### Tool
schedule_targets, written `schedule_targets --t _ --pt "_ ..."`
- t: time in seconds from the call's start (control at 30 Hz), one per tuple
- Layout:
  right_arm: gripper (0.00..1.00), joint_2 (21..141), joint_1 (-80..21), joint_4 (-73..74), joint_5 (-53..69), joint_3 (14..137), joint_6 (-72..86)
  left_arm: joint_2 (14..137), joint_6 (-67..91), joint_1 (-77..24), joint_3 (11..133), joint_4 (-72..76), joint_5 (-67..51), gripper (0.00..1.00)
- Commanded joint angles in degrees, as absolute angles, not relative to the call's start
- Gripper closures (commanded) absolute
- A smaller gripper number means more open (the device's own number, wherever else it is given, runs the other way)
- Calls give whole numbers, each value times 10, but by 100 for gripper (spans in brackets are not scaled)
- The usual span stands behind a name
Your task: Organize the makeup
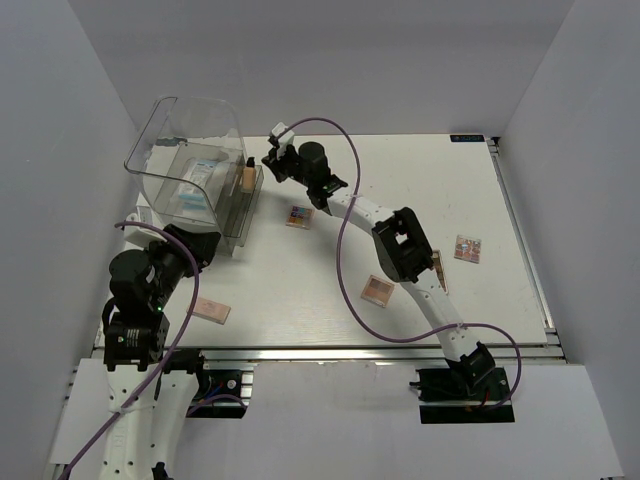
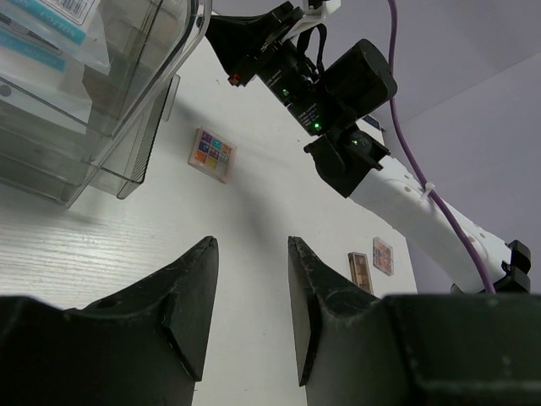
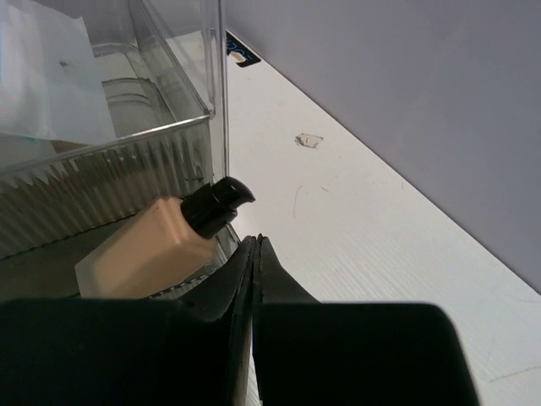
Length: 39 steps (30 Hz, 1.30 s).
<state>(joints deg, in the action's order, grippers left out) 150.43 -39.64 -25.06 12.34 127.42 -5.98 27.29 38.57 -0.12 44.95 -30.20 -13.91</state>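
One beige bottle point(image 3: 148, 254) with a dark cap leans in the narrow side pocket of the clear bin point(image 1: 145, 160). I think it goes there so it does not mix with the flat things. A white-blue packet point(image 1: 200, 182) lies in the big part of the bin.

The right jaws are shut tight with nothing in them, just beside the bottle's cap. The right arm point(image 1: 400, 245) reaches far across the tabletop point(image 1: 420, 180) to be there.

The other makeup lies out on the tabletop, not yet put away. A small palette with bright squares point(image 1: 300, 216) is near the bin. A square palette point(image 1: 378, 290) and a long palette point(image 1: 438, 272) lie by the right arm, the long one partly under it. One more palette point(image 1: 467, 248) is off to the right. A peach-pink compact point(image 1: 212, 310) lies near the left arm point(image 1: 140, 290).

The left jaws are partly open and hold nothing. They hang high over the tabletop next to the bin, maybe ready to pick up the next thing.
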Motion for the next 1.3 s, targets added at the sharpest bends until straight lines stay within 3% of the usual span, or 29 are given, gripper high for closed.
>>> schedule_targets --t 0.0,1.27 --pt "100 1487 -410 -298 125 1303 -65 272 383 -1 463 -313 -136 51" --pt "100 1519 -426 -263 124 1299 -92 265 381 -2 483 -348 -127 50"
